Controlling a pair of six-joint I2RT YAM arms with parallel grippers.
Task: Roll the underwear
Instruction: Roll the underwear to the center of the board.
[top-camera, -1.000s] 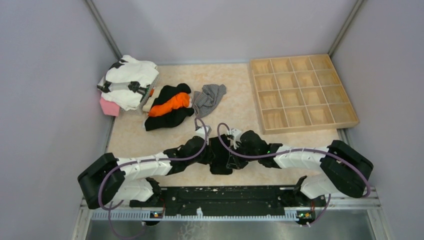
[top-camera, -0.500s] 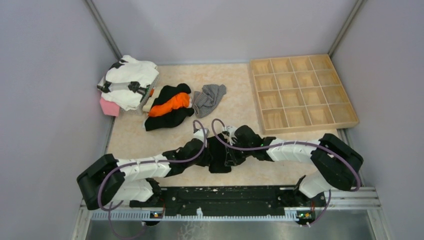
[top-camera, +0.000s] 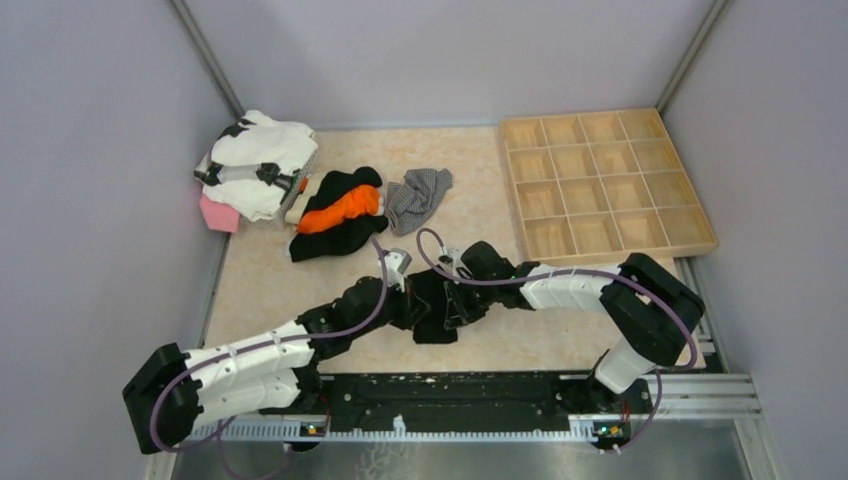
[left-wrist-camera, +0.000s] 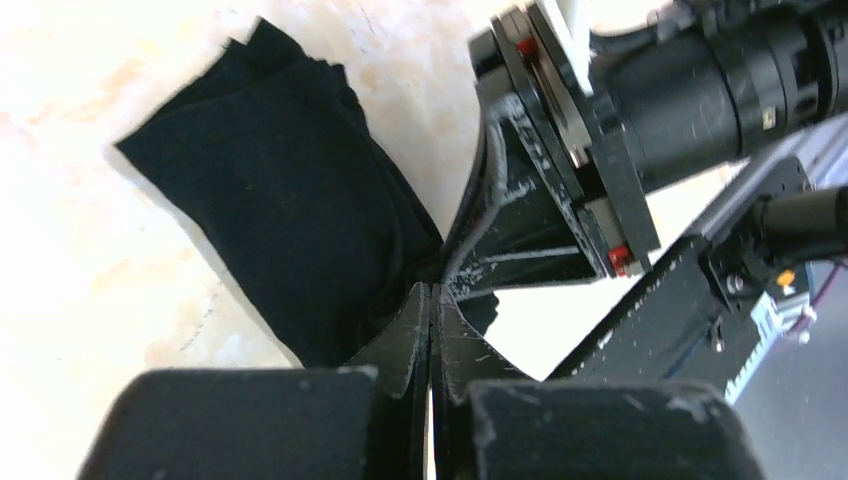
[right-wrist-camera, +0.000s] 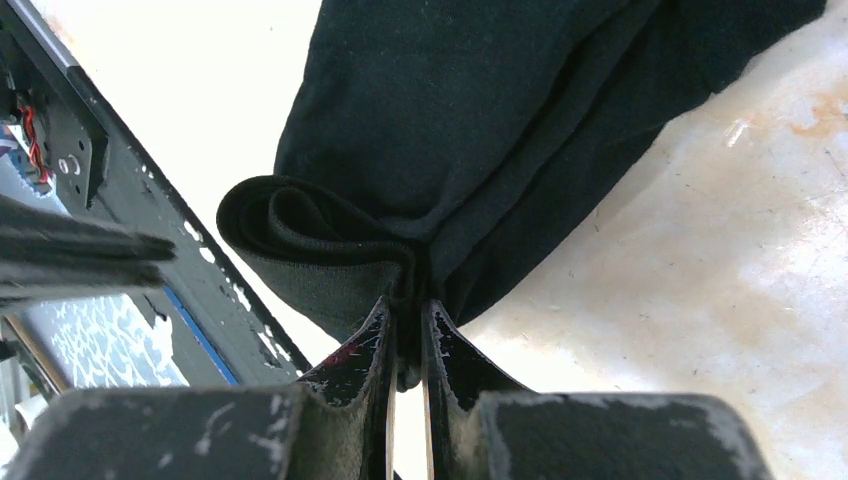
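One roll begun | black underwear at near edge of the surface, one end curled and pinched in narrow jaws of right gripper | left gripper closed, raised above the underwear | grey underwear untouched

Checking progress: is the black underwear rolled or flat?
Partly rolled: one edge of the black underwear curls into a loop pinched by the right tool; the rest lies flat.

Black cloth underwear: middle covered in the top view; far end cut by the right wrist view's upper edge.
Left gripper: fabric between its closed tips, indeterminable.
Pink rectangular block: partly under white garment heap.
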